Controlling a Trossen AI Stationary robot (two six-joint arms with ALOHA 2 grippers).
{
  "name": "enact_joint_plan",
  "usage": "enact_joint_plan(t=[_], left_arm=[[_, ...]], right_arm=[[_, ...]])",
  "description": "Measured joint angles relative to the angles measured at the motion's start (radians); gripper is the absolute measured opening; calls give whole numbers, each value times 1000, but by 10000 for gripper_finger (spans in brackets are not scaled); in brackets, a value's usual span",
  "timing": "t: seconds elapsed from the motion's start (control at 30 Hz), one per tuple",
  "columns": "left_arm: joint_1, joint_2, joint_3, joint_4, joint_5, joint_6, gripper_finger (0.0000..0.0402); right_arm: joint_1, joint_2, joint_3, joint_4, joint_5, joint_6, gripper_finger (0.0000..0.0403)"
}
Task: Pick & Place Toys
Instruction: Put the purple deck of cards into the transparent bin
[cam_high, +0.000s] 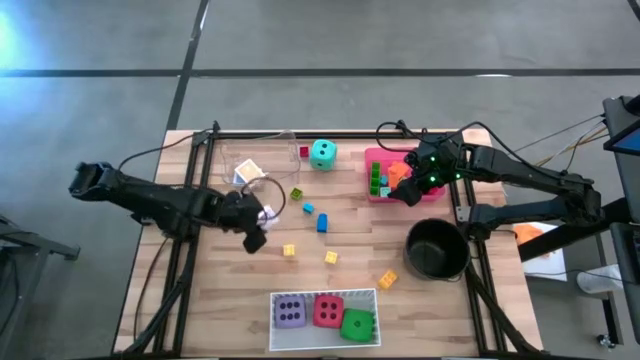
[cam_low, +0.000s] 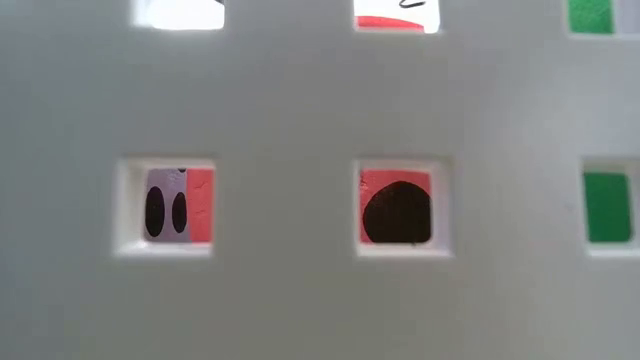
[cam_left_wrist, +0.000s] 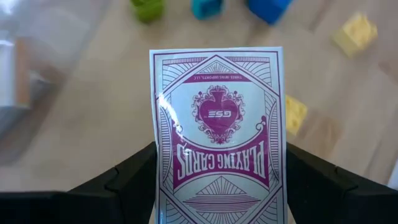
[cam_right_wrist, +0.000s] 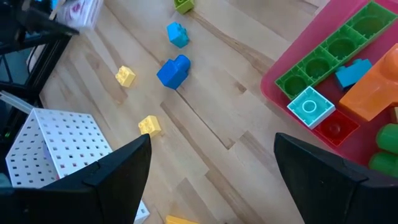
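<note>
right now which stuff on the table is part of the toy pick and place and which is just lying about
Part of the job:
- playing card, held in the left gripper
- teal die
- purple die, red die, green die
- loose small blocks
- pink tray
- white tray
- clear tray

Just lying about:
- black pot

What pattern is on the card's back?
Ornate magenta-and-white design on the playing card, clearest in the left wrist view.
</note>
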Motion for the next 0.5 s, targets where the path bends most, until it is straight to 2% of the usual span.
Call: enact_joint_plan(t=[0.5], left_arm=[[319,0,244,-208,7,154,281]], right_arm=[[0,0,0,0,0,-10,329]])
